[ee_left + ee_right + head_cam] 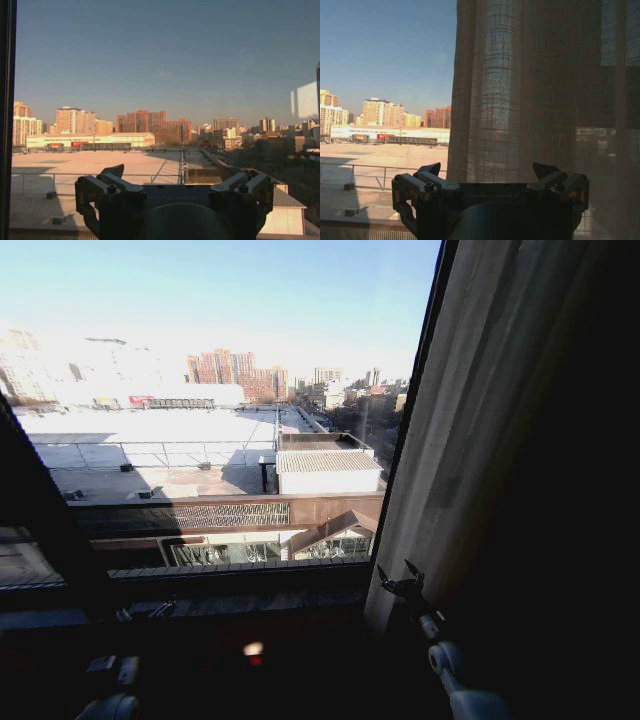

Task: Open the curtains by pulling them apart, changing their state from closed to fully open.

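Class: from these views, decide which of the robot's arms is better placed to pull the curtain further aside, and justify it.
Right, probably. The right gripper sits open beside the sheer curtain, which hangs just ahead of its fingers. The left gripper faces bare window glass.

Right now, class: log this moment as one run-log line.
curtains: bunched right, window uncovered | right gripper: open, at curtain edge, holding nothing | left gripper: open, facing bare glass

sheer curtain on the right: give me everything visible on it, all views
The curtain is a sheer cream panel with vertical pleats, gathered at the right side of the window and hanging past the sill. In the right wrist view its open weave lets buildings show through. Its inner edge leaves most of the glass uncovered. The right gripper, open, sits at its lower inner edge; contact cannot be told. The left gripper, open, faces bare glass.
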Controlling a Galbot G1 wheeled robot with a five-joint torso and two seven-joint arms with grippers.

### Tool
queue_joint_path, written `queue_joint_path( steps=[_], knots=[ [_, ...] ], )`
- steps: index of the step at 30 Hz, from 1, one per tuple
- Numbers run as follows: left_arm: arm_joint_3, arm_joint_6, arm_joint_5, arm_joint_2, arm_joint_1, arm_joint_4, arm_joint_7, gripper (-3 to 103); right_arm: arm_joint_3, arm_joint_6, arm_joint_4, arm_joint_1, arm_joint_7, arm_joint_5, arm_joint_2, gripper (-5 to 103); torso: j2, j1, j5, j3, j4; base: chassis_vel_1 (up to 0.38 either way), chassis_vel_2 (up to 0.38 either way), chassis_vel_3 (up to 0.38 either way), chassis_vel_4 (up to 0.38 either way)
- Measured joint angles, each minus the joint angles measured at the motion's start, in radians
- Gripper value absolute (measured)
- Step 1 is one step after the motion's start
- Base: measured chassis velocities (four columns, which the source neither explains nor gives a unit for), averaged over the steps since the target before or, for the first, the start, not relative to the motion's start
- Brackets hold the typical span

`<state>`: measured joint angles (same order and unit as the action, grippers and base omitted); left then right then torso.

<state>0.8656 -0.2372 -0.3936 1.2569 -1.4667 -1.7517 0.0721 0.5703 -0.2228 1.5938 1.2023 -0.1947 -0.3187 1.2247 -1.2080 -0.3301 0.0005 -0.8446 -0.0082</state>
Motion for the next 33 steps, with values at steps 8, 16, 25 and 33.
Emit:
queue_joint_path(
  steps=[8, 16, 25, 33],
  knots=[
    [0.000, 0.000, 0.000, 0.000, 0.000, 0.000, 0.001, 100, -0.006, -0.005, -0.023, -0.017, 0.023, 0.028, 0.002, 100, 0.000, 0.000, -0.0005, 0.000, 0.0002, -0.068, -0.014, 0.077, 0.002],
    [0.000, 0.000, 0.000, 0.000, 0.000, 0.000, 0.000, 100, -0.036, -0.005, -0.066, -0.067, 0.031, 0.043, -0.001, 100, -0.001, 0.001, -0.0007, 0.001, 0.0003, 0.023, 0.002, -0.026, -0.004],
    [0.000, 0.000, 0.000, 0.000, 0.000, 0.000, 0.000, 100, -0.069, 0.013, -0.129, -0.135, 0.052, 0.020, 0.008, 96, 0.000, 0.000, -0.0005, 0.000, 0.0003, 0.000, 0.000, 0.000, 0.000],
    [0.000, 0.000, 0.000, 0.000, 0.000, 0.000, 0.000, 100, -0.073, 0.006, -0.130, -0.138, 0.048, 0.011, 0.007, 65, 0.000, 0.001, -0.0006, 0.000, 0.0003, 0.000, 0.000, 0.000, 0.000]
  ],
)
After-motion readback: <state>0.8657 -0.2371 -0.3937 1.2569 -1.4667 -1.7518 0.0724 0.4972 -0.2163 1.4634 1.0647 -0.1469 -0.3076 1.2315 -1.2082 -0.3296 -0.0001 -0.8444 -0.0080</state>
